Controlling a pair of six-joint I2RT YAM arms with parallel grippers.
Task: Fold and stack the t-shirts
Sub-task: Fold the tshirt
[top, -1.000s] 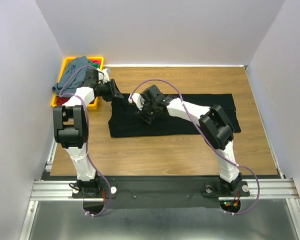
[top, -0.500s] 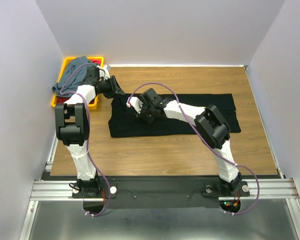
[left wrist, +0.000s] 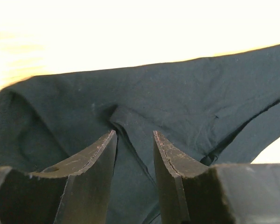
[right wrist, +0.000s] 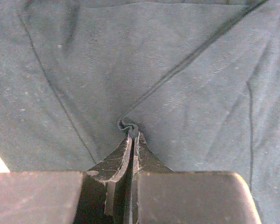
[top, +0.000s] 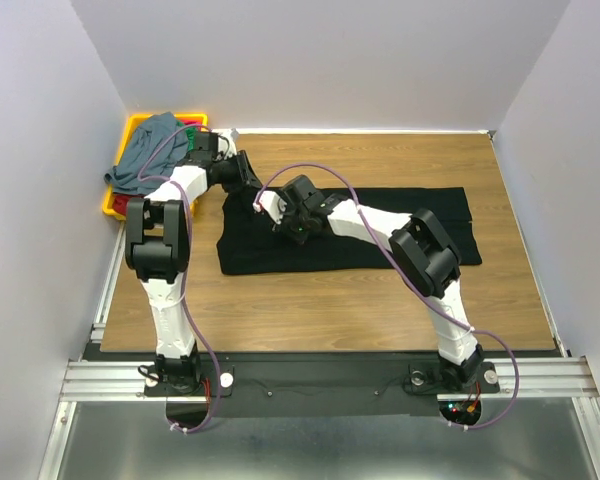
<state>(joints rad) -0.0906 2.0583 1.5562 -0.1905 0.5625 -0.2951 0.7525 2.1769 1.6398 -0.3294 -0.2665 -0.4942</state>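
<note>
The right gripper is now pinched shut on a pucker of the black t-shirt, its jaws having been apart a second ago; the left gripper is swung in from the yellow tray to the shirt's far-left corner, jaws parted, nothing held; a fold is judged imminent; the shirt is spread on the wooden table, enclosed by pale walls.

No text, label, brand, number or sign can be read in any of the views.
</note>
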